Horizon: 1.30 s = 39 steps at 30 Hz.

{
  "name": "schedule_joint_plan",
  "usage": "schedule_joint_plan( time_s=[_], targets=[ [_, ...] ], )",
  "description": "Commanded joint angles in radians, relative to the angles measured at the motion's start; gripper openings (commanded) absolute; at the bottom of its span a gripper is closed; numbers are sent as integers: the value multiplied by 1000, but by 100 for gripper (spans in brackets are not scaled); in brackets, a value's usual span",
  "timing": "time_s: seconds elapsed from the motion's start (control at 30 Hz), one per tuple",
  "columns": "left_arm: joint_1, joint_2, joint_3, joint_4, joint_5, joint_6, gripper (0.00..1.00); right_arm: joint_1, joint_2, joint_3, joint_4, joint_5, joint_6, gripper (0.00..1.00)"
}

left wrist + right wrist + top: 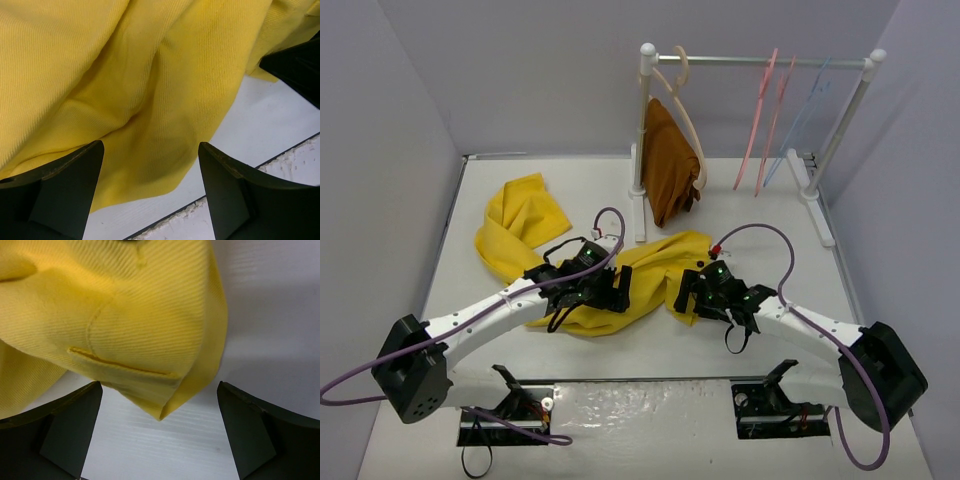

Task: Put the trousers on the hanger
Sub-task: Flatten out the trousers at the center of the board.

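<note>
The yellow trousers (525, 225) lie crumpled on the white table, one leg reaching to the back left, the waist near the middle. My left gripper (616, 290) is open over the front edge of the trousers (125, 85), the cloth lying between its fingers (70, 185). My right gripper (686, 296) is open at a corner of the waist (130, 325) with a pocket slit; nothing is held. Two thin pink hangers (763, 115) hang on the rail at the back right.
A white rack (646, 140) stands at the back with a rust-brown cloth (670, 165) on a thick beige hanger (685, 100) and a light blue hanger (805, 115). The table's front edge (280, 155) runs nearer to me than the left gripper. Grey walls surround the table.
</note>
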Motion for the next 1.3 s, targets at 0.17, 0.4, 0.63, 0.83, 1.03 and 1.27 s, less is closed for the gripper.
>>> schedule_joint_plan(
  time_s=[0.17, 0.4, 0.63, 0.83, 1.03, 1.27],
  targets=[
    [-4, 3, 65, 51, -7, -31, 72, 139, 130, 28, 20, 149, 134, 86],
    [-5, -5, 72, 21, -40, -27, 69, 147, 134, 71, -51, 224, 104, 13],
    [22, -7, 188, -92, -136, 5, 67, 105, 20, 482, -471, 461, -118, 0],
    [133, -50, 207, -149, -170, -45, 67, -92, -74, 674, -690, 412, -274, 0],
    [306, -119, 80, -161, -156, -144, 68, -146, -130, 609, -727, 343, -287, 0],
    [499, -120, -54, -52, -102, -249, 69, -147, -174, 526, -710, 312, -300, 0]
  ],
)
